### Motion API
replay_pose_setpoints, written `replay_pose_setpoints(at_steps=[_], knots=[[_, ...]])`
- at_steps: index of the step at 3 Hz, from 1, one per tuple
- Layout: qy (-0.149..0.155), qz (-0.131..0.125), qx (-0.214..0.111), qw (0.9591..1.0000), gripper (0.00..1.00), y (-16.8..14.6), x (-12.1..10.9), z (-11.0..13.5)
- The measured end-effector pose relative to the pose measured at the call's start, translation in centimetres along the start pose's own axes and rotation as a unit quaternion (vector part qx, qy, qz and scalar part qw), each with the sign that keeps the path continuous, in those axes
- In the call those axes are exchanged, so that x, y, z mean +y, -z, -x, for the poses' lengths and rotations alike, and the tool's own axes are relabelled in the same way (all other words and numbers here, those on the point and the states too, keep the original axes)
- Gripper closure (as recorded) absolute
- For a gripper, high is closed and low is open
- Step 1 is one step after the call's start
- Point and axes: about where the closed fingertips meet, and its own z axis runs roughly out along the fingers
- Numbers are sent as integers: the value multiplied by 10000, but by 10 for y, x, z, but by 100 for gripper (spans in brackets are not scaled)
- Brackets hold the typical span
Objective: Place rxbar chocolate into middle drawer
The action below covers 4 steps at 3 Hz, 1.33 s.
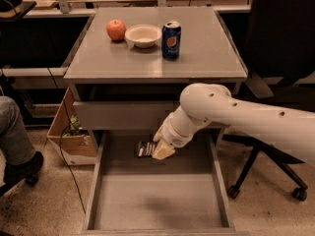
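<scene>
The middle drawer is pulled wide open below the cabinet top, showing its long grey floor and low side walls. My gripper hangs over the back part of the drawer, just below the closed upper drawer front. It is shut on the rxbar chocolate, a dark bar with pale lettering that sticks out to the left of the gripper, held above the drawer floor.
On the cabinet top stand a red apple, a white bowl and a blue Pepsi can. A cardboard box and a person's leg are at the left. An office chair base is at the right.
</scene>
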Motion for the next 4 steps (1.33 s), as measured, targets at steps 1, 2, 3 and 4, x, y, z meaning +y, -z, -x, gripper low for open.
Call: replay_pose_setpoints(at_steps=[1, 2, 3, 4], knots=[[125, -66, 19, 9999, 100, -35, 1, -36], [312, -105, -38, 9995, 100, -72, -3, -74], [404, -61, -57, 9991, 100, -110, -5, -108], [404, -61, -57, 9991, 100, -110, -5, -108]])
